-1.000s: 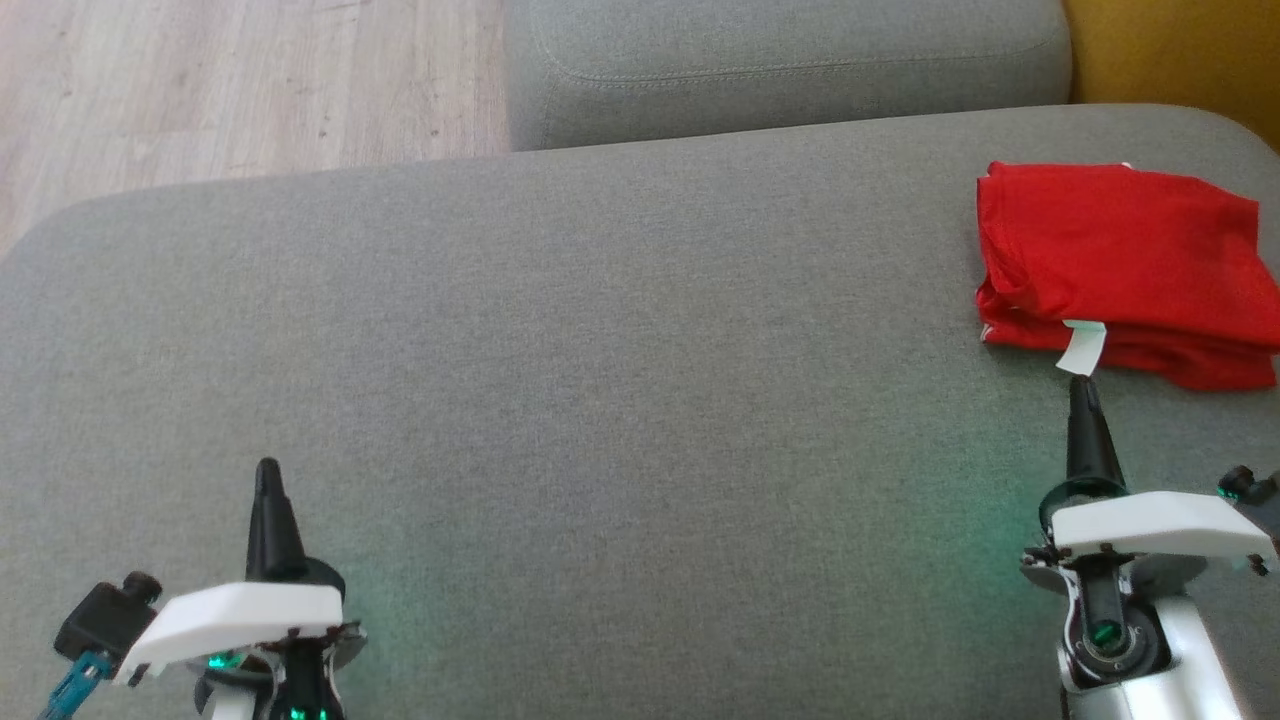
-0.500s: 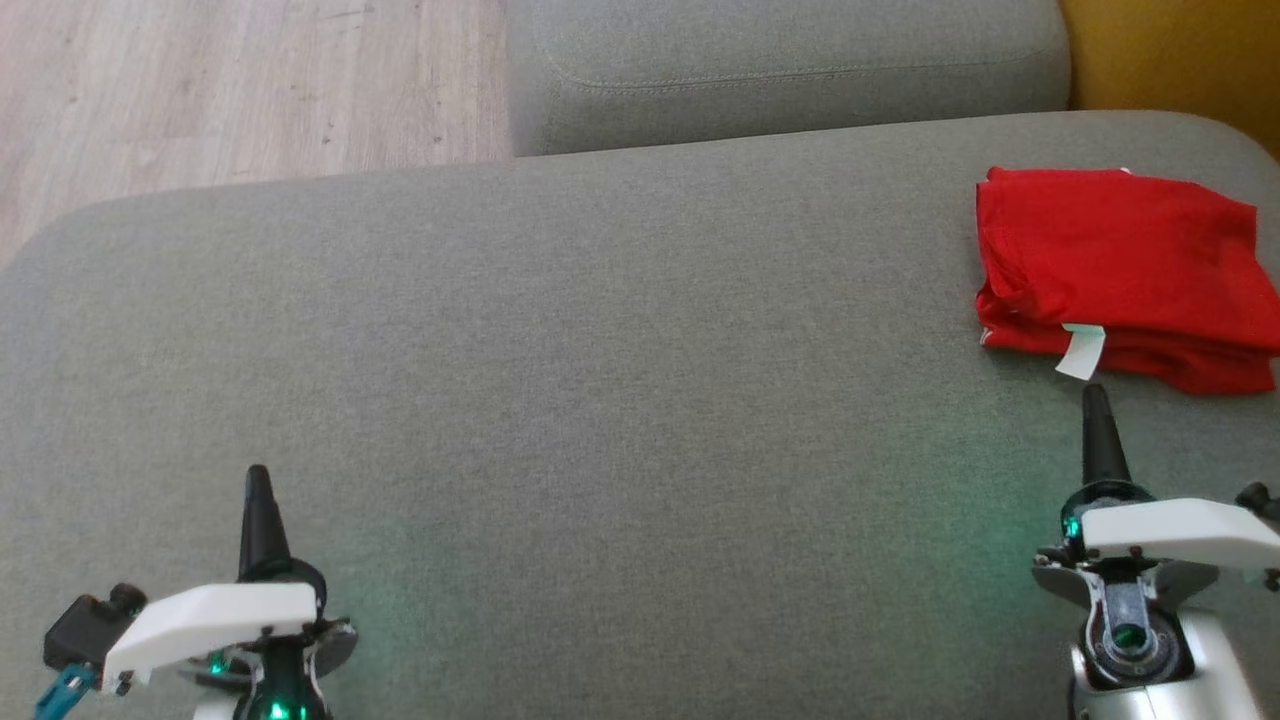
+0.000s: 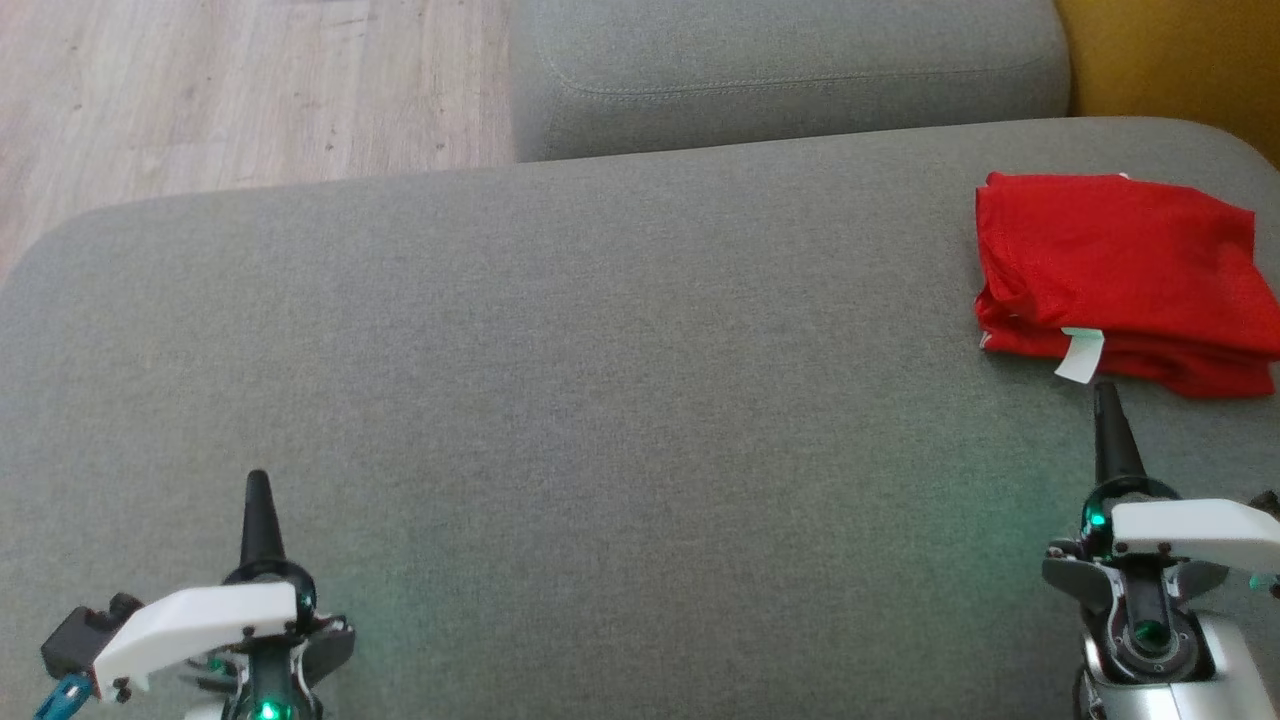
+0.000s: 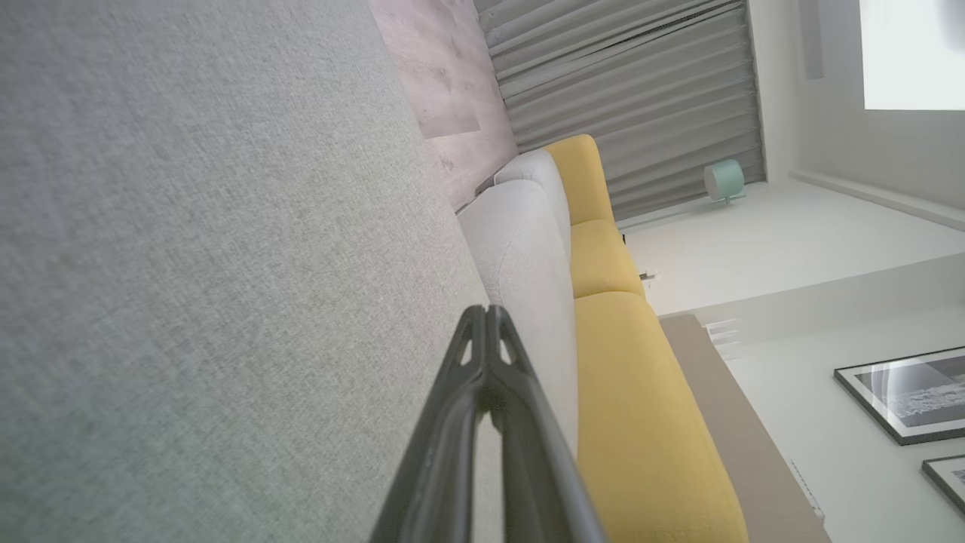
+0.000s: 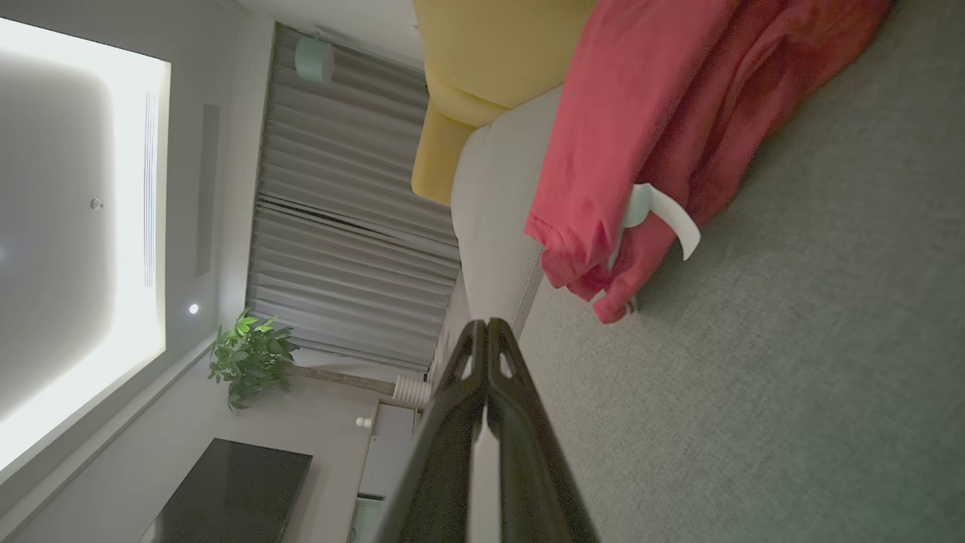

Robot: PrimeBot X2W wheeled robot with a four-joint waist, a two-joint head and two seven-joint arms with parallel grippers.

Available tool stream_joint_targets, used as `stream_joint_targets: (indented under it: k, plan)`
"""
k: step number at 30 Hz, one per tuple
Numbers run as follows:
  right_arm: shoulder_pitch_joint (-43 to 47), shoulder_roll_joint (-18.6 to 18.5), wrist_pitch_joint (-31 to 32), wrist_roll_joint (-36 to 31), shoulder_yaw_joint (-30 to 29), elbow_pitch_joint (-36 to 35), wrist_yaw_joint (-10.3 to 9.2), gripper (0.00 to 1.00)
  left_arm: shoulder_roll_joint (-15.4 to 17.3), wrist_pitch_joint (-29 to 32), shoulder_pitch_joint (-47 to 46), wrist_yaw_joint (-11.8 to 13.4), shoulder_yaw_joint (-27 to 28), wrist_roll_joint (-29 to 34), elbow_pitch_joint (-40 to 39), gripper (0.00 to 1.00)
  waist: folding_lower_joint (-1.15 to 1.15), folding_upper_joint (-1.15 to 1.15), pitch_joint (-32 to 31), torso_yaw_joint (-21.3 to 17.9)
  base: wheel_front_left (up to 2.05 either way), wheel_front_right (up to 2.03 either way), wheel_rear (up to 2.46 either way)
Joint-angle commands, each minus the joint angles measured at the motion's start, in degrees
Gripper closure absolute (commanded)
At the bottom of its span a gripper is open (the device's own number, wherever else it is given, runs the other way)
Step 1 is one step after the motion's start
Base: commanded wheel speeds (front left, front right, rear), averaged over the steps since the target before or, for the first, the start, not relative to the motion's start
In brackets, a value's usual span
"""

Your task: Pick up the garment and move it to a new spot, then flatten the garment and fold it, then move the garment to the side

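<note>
The broad grey sofa cushion [image 3: 600,380] carries one folded red garment [image 3: 1110,265], which lies flat on the fabric close to the far right corner, with a white label [image 3: 1080,355] sticking out from the side nearest the front edge.

Our right end effector [image 3: 1104,392] is over the near right part of the seat cushion [image 3: 600,350]. The folded garment [image 3: 1120,260] lies on that cushion just ahead of its fingertips, apart from them. The garment's label [image 3: 1080,355] sticks out of the near edge, toward this end effector and nearest to it. Our left end effector [image 3: 258,482] is over the same cushion, far to the left of the right one and well apart from the garment. Behind the seat cushion, ahead of both, we see a second cushion [image 3: 780,70]. The floor [image 3: 200,90] lies ahead of the left end effector, and a neighbouring sofa [image 3: 1180,60] is beyond the garment.
</note>
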Motion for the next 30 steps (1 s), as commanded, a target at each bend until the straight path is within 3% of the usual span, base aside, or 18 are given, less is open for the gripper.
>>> stream_joint_targets:
  k: [1, 30]
  plan:
    - [-0.5, -0.2, 0.5, 1.6, 0.5, -2.4, -0.03, 1.0, 0.6, 0.5, -2.0, -0.4, 2.1, -1.4, -2.1, 1.0, 0.0, 0.0, 0.0, 0.0, 0.0, 0.0, 0.0]
    - [1.1, -0.2, 5.1, 18.7, -1.8, -4.5, -0.04, 1.0, 0.8, 5.3, -1.8, -0.6, 4.4, -17.2, -2.4, 1.0, 0.0, 0.0, -1.0, 0.2, 0.0, 0.0, 0.0]
